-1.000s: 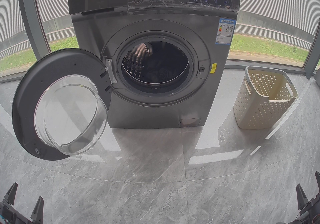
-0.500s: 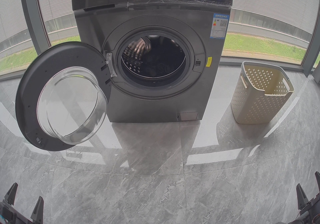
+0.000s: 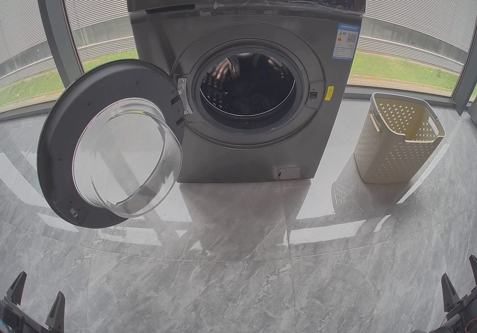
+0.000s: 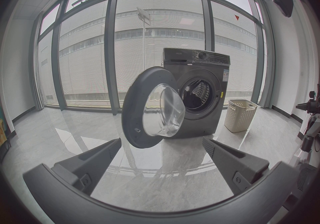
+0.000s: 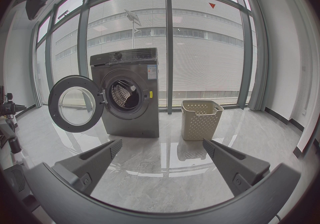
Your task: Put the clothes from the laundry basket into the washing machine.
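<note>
The left gripper (image 4: 161,143) is seen with its two dark fingers spread wide, nothing held between them and nothing touched; it hangs high over the floor (image 3: 223,274), well in front of the washing machine (image 3: 238,165). The right gripper (image 5: 162,143) is likewise spread wide and empty, also well in front of the machine, towards its right.

The floor is laid with glossy grey marbled tiles, in which the machine is reflected. Tall windows (image 3: 412,11) with dark frames are seen behind the machine. The machine's round door (image 3: 84,120) is swung fully open to the machine's left, its clear bowl facing outward. The cream perforated laundry basket (image 3: 382,160) stands upright on the floor near the machine's right side, apart from it.

A dark mass is seen low in the drum (image 3: 248,85); whether it is clothes cannot be told. The basket's bottom is hidden by its own walls.
</note>
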Tool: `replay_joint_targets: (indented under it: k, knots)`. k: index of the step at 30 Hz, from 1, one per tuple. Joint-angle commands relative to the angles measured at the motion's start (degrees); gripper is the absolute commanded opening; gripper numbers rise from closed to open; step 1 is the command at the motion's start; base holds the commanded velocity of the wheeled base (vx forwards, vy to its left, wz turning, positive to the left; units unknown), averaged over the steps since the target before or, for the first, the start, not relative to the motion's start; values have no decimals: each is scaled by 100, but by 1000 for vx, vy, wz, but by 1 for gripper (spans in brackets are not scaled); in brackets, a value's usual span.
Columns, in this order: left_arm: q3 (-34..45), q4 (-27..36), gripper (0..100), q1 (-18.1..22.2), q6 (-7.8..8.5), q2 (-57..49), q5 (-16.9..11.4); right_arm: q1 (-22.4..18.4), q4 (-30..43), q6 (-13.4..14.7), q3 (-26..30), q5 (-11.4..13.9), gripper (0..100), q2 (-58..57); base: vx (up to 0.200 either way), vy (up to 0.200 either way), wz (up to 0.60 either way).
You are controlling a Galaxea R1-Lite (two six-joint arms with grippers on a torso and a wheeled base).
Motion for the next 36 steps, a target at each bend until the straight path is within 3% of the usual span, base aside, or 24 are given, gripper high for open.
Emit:
replay_joint_targets:
  k: [1,7,23,26,28,30,34,36]
  knots:
    - [92,-1,100,-1,-1,-57,-1,6,0,-3,92,2,100,-24,0,200,0]
    - [92,-1,100,7,8,-57,-1,6,0,-3,101,2,100,-24,0,200,0]
    - [101,-10,100,16,8,-57,-1,6,0,5,101,2,100,-24,0,0,0]
    - [101,-36,100,25,148,-74,16,6,0,5,101,2,100,-24,0,0,0]
    - [22,-106,100,25,122,-74,25,6,0,5,101,2,100,-24,0,0,0]
    - [-1226,-326,100,34,-186,550,-10,6,0,-3,92,2,100,-24,0,0,0]
    - [-1964,-177,100,-37,-203,1631,-98,-2,0,5,92,2,100,-15,0,0,0]
    - [-2017,-335,100,-142,-203,2949,-194,6,0,5,101,2,100,-24,0,0,0]
